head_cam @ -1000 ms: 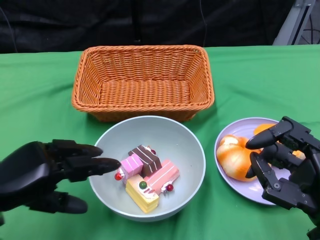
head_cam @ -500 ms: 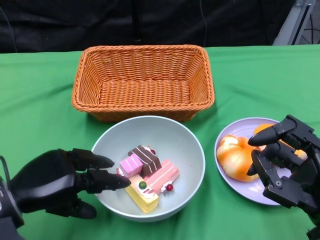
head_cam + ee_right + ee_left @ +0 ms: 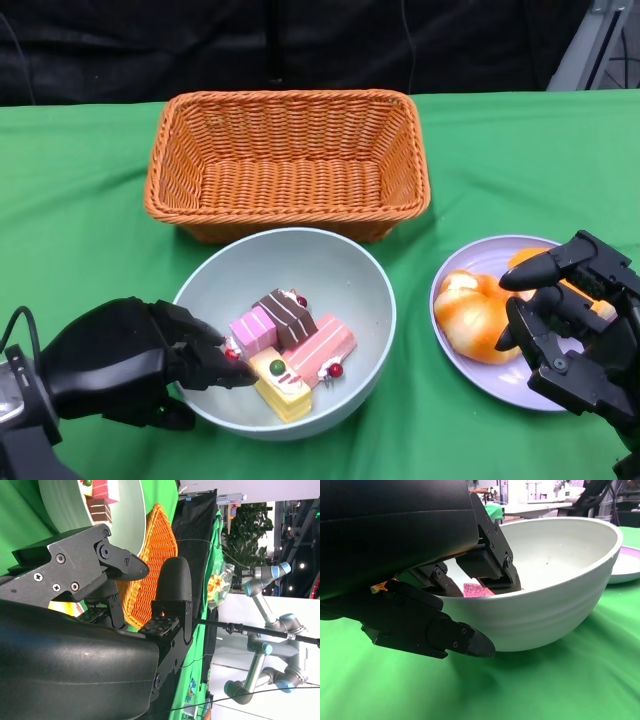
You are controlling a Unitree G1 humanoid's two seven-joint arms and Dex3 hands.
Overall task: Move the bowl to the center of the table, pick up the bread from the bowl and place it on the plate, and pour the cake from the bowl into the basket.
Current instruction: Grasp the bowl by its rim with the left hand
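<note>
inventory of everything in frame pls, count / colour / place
basket: 1, orange wicker, far centre, empty
bowl: 1, pale grey-green, in front of basket
cakes: several, pink, brown, yellow, inside bowl
plate: 1, lilac, right of bowl
bread: 1 clear piece, orange-white, on plate; more partly hidden by hand
tablecloth: 1, green
left hand: black, open at bowl's near-left rim
right hand: black, over plate, fingers apart, holding nothing
</note>
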